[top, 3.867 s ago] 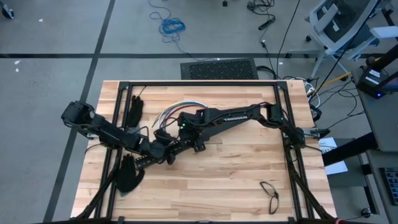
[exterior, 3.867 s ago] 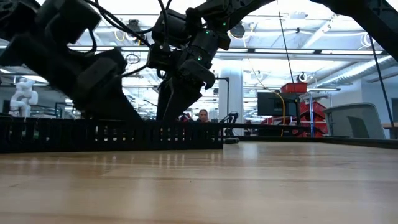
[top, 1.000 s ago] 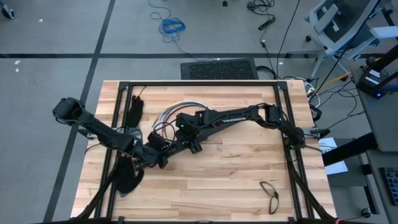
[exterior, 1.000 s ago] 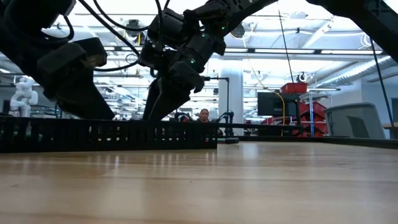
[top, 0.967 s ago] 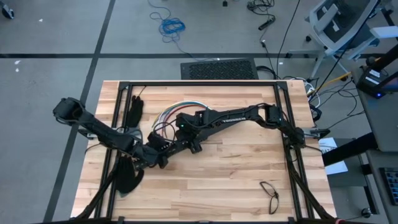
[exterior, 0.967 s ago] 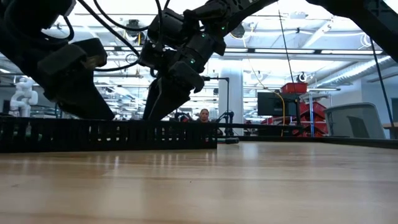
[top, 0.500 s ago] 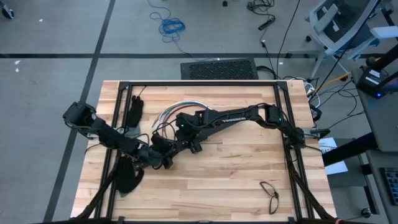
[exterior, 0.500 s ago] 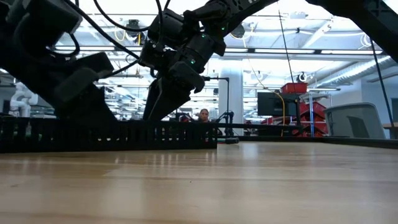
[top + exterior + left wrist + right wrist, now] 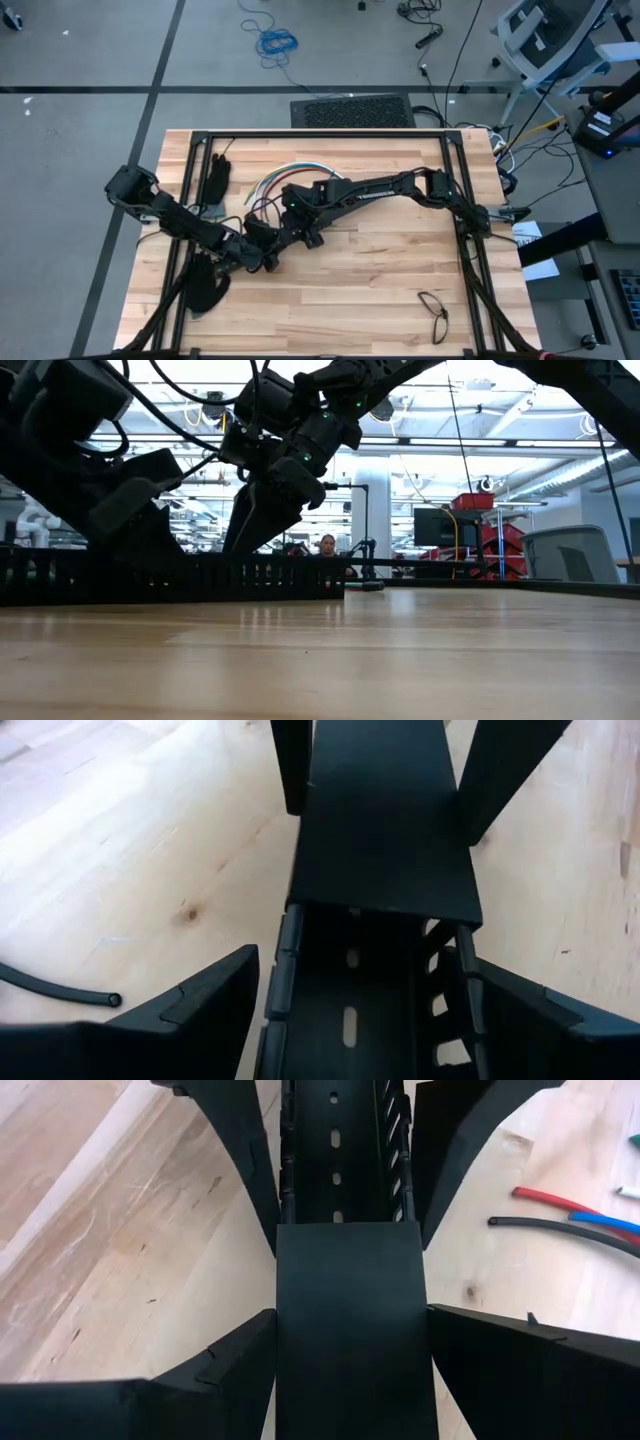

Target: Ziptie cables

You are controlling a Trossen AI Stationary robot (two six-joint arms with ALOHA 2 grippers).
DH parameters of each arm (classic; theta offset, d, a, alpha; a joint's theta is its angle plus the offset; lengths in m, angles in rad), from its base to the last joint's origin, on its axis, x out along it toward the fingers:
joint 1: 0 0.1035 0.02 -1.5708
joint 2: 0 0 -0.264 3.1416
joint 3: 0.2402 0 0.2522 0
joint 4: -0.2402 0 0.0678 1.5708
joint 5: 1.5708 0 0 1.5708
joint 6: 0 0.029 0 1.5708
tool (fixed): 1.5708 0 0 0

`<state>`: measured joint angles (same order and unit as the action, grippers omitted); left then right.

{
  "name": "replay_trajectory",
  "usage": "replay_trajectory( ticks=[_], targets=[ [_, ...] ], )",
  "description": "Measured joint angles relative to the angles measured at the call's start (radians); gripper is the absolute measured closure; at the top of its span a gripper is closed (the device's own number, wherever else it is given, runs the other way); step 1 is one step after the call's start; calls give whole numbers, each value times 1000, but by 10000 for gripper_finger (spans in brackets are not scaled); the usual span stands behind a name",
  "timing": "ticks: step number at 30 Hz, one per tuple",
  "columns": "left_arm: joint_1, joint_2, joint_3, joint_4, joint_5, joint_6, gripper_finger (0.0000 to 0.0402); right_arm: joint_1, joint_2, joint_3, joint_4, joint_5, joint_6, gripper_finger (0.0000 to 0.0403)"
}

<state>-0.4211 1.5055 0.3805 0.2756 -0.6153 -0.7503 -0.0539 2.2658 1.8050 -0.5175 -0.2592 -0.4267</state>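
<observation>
- Wooden table (image 9: 360, 290) is framed by black slotted bars; one such rail (image 9: 320, 133) runs along the far edge.
- Right arm (image 9: 390, 185) is stretched from the right rail toward the table's middle-left; left arm (image 9: 175, 218) is angled in from the left edge to meet it.
- A black slotted duct (image 9: 340, 1150) with a flat cover (image 9: 350, 1330) is seen lying on the table between both grippers; in the low view it is shown as a long slotted bar (image 9: 150, 578).
- Right gripper (image 9: 350, 1335) is set astride the covered part of the duct, one finger on each side, jaws spread wide; contact with the duct sides cannot be told.
- Left gripper (image 9: 365, 1010) is set astride the open slotted part of the same duct (image 9: 360, 1000), facing the right gripper, jaws somewhat wider; grip cannot be confirmed.
- Two black gloves are seen at the left side: one (image 9: 217, 178) near the far-left corner, one (image 9: 207, 282) nearer the front.
- The cables (image 9: 285, 175) are lying curved on the table just beyond the grippers, toward the far rail; red, blue and dark ends (image 9: 570, 1215) are seen beside the duct, untouched.
- A small dark loop (image 9: 433, 312) is lying near the front right, well apart.
- A black cable end (image 9: 60, 990) is seen on the wood near the left gripper.
- The zipties cannot be made out.
</observation>
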Motion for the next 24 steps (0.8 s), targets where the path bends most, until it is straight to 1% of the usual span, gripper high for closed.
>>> replay_trajectory(
  ticks=[9, 18, 24],
  targets=[
    [0, 0, 0, 3, -3, 6, 102, -4, 0, 0, -8, 17, 5, 165],
    [0, 0, 0, 4, -1, 7, 157, -9, 0, 0, -5, 13, 6, 165],
    [-1, 0, 0, 12, -5, 7, 160, 10, 0, 0, 33, 6, 0, 165]
  ],
)
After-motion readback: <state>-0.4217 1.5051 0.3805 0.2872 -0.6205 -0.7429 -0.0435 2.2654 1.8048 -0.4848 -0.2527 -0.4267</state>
